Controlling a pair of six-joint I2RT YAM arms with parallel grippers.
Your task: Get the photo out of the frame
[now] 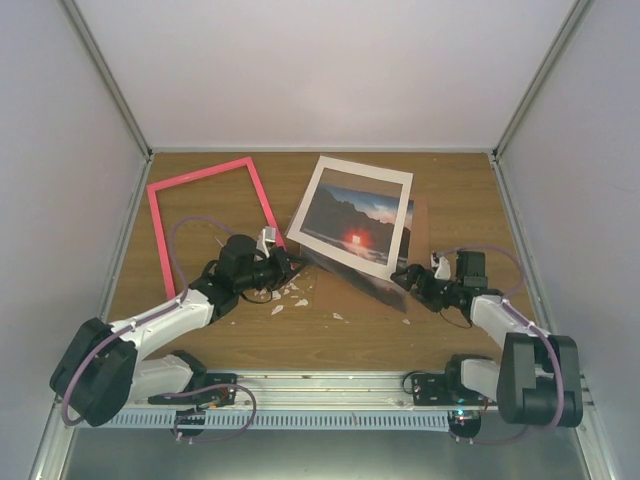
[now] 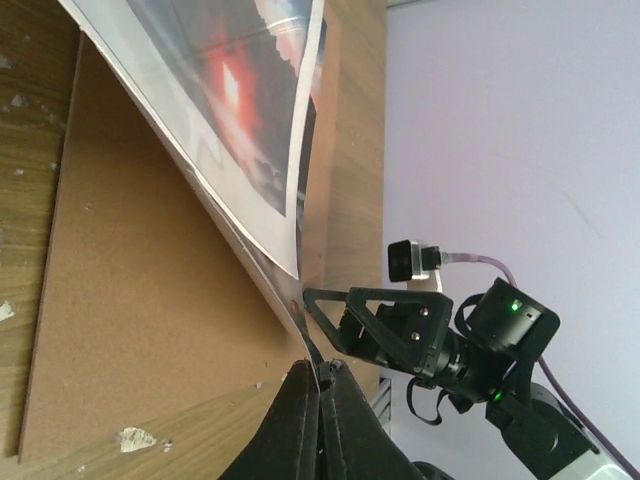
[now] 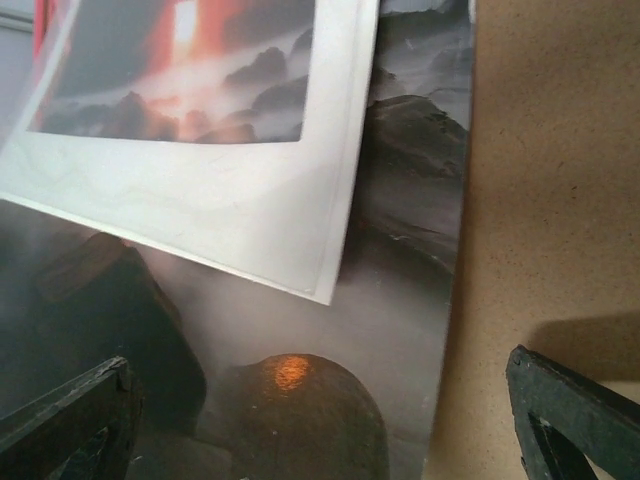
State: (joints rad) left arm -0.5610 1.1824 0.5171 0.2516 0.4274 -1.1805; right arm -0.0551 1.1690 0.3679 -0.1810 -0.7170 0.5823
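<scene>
The pink frame [image 1: 158, 232] lies empty on the table at the left. The photo [image 1: 355, 222] shows through the white mat [image 1: 372, 168] at the centre and lies over the brown backing board [image 1: 419, 222]. My left gripper [image 1: 288, 266] is shut on the photo's near edge [image 2: 300, 318] and holds that edge lifted off the backing board [image 2: 140, 300]. The mat [image 2: 305, 130] rests on top. My right gripper [image 1: 404, 278] is open and low over the photo's rocky corner [image 3: 400, 250], beside the backing board [image 3: 550, 180]. The mat's corner [image 3: 250, 220] lies just ahead of it.
Small white flecks [image 1: 290, 296] lie on the wood table between the arms, and one [image 2: 135, 438] sits near the board's edge. Grey enclosure walls [image 1: 60, 150] stand on three sides. A metal rail [image 1: 330, 385] runs along the near edge.
</scene>
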